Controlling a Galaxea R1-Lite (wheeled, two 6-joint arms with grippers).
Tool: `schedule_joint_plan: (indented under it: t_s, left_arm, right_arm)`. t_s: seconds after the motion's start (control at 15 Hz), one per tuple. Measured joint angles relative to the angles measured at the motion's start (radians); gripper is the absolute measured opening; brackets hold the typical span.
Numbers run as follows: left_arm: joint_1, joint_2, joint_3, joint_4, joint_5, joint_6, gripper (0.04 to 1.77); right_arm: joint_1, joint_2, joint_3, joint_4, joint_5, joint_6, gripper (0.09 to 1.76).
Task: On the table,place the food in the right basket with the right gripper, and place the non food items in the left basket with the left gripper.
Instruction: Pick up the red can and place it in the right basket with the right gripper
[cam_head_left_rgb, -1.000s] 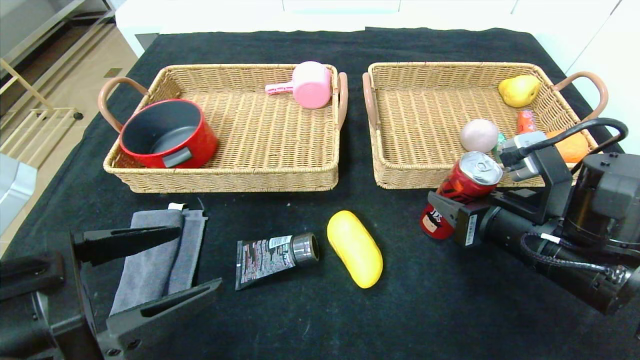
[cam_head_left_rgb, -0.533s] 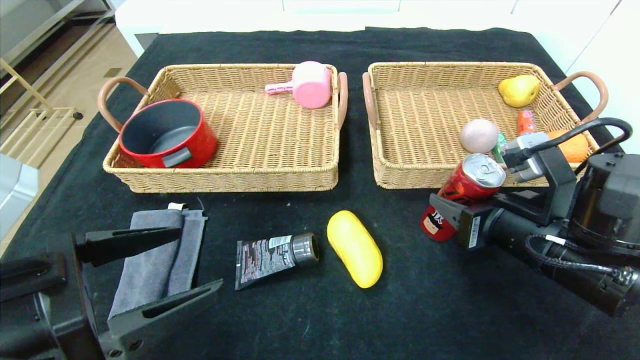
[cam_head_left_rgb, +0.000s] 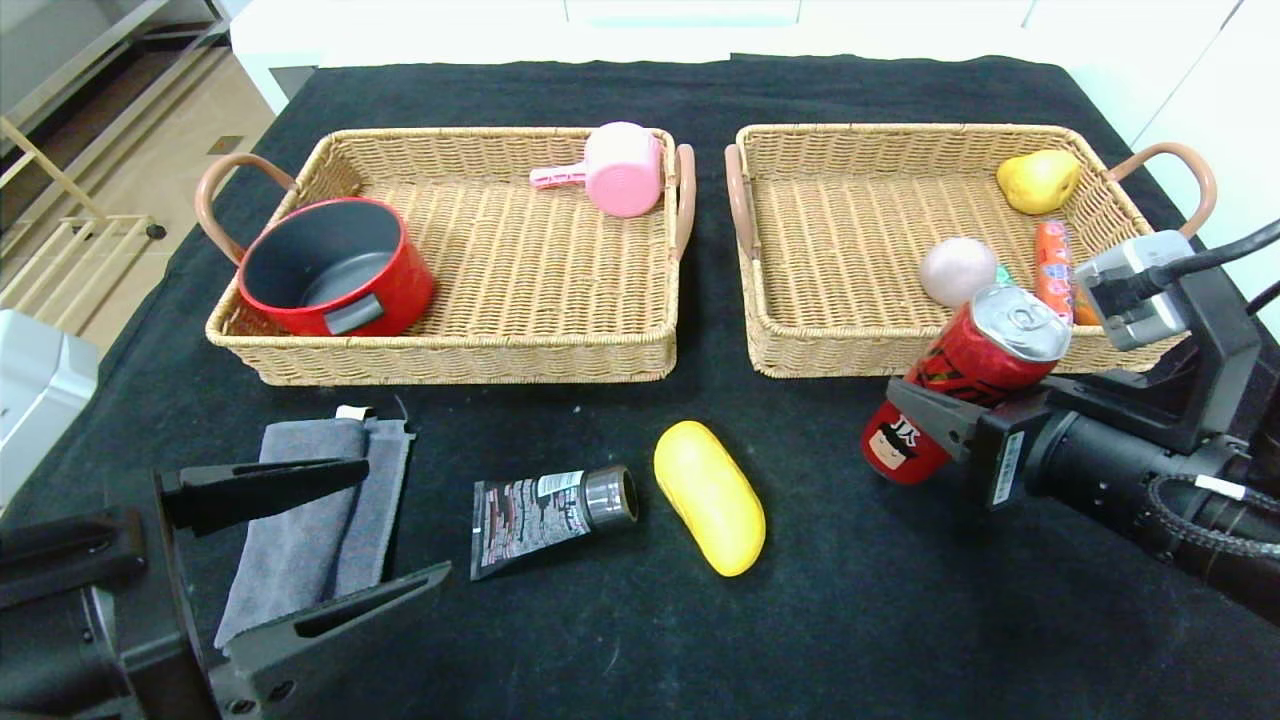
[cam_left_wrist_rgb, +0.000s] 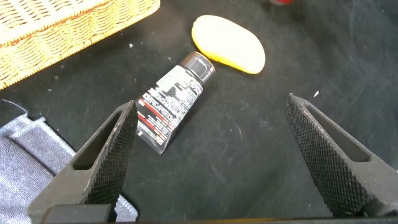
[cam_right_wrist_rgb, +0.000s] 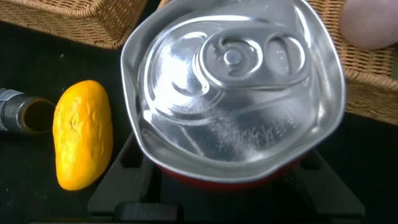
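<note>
While the red can (cam_head_left_rgb: 965, 385) is pinched between the jaws of the right gripper (cam_head_left_rgb: 950, 410), it is held tilted and lifted off the worktop (cam_head_left_rgb: 620, 640), just outside the near wall of the right basket (cam_head_left_rgb: 800, 355), at about four o'clock in the head view. To finish the step well, the can should be raised enough for its base to clear the wicker rim, then carried towards twelve o'clock and set on bare weave. The pale ball (cam_head_left_rgb: 957, 270) and sausage stick (cam_head_left_rgb: 1053, 262) lie just beyond the rim, so a spot towards ten o'clock of them would likely avoid a knock. Release is best made low, lest the can roll. The yellow piece (cam_head_left_rgb: 710, 497) and the tube (cam_head_left_rgb: 550, 510) remain on the worktop at six o'clock. The left gripper (cam_head_left_rgb: 340, 530) hangs with jaws spread wide over the grey towel (cam_head_left_rgb: 300, 520) at eight o'clock.
</note>
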Motion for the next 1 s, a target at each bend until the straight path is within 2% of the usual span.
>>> schedule_joint_plan:
  t_s: [0.2, 0.4, 1.0]
  left_arm:
    - [0.000, 0.001, 0.000, 0.000, 0.000, 0.000, 1.72]
    - [0.001, 0.000, 0.000, 0.000, 0.000, 0.000, 1.72]
    - [0.011, 0.004, 0.000, 0.000, -0.001, 0.002, 1.72]
  right_arm:
    - [0.009, -0.037, -0.026, 0.014, -0.037, -0.020, 1.01]
    - [0.007, -0.048, -0.113, 0.066, -0.041, -0.023, 1.01]
    - [-0.081, 0.083, -0.506, 0.294, -0.001, -0.034, 1.01]
